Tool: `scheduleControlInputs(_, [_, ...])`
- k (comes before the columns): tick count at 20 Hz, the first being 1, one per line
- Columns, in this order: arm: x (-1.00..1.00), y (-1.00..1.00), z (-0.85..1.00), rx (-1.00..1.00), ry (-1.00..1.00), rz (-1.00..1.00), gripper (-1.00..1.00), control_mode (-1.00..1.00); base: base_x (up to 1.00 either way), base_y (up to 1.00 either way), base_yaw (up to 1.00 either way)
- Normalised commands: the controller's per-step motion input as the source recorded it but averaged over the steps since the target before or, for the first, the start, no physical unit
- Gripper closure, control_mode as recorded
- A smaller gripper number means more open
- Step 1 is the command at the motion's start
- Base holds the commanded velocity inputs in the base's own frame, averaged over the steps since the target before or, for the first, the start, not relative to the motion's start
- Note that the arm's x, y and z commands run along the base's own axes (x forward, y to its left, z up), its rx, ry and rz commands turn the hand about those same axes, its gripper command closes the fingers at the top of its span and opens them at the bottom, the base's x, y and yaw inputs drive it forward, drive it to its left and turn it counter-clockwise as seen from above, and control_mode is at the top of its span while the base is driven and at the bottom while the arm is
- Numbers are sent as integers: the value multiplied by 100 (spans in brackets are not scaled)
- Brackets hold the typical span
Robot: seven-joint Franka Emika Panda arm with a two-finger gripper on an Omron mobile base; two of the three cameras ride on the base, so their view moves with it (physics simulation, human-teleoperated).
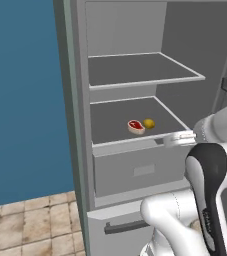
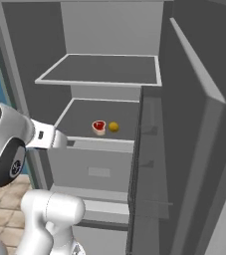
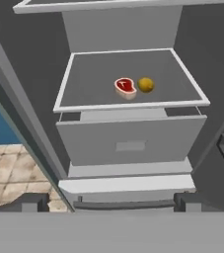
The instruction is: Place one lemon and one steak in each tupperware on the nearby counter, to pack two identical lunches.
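Note:
A red steak (image 1: 136, 126) with a pale fat rim lies on the lower fridge shelf (image 1: 110, 120), and a yellow lemon (image 1: 149, 123) sits just right of it, almost touching. The hand view shows the same steak (image 3: 125, 86) and lemon (image 3: 145, 84) ahead of the fingers. My gripper (image 3: 111, 202) is open, its two dark fingertips (image 3: 34, 201) set wide apart with nothing between them, in front of the fridge and higher than the food shelf. The right base view has the steak (image 2: 99, 126) and lemon (image 2: 114, 126) too. The tupperware and the counter are out of view.
The fridge stands open, with a bare upper shelf (image 1: 140, 70), a grey drawer (image 3: 130, 141) under the food shelf and a handle bar (image 1: 125, 227) lower down. The open door (image 2: 184, 149) stands at the right. A blue wall (image 1: 20, 100) and tiled floor (image 1: 30, 225) lie left.

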Motion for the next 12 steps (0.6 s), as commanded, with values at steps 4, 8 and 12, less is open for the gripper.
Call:
scheduleControlInputs(4, [43,0,-48,-1,0,2,-100,-100,0,0,0])
scheduleControlInputs(8, [48,0,-47,-2,-12,0,-100,-100,0,0,0])
scheduleControlInputs(12, [51,-1,-38,-2,-8,0,-100,-100,0,0,0])
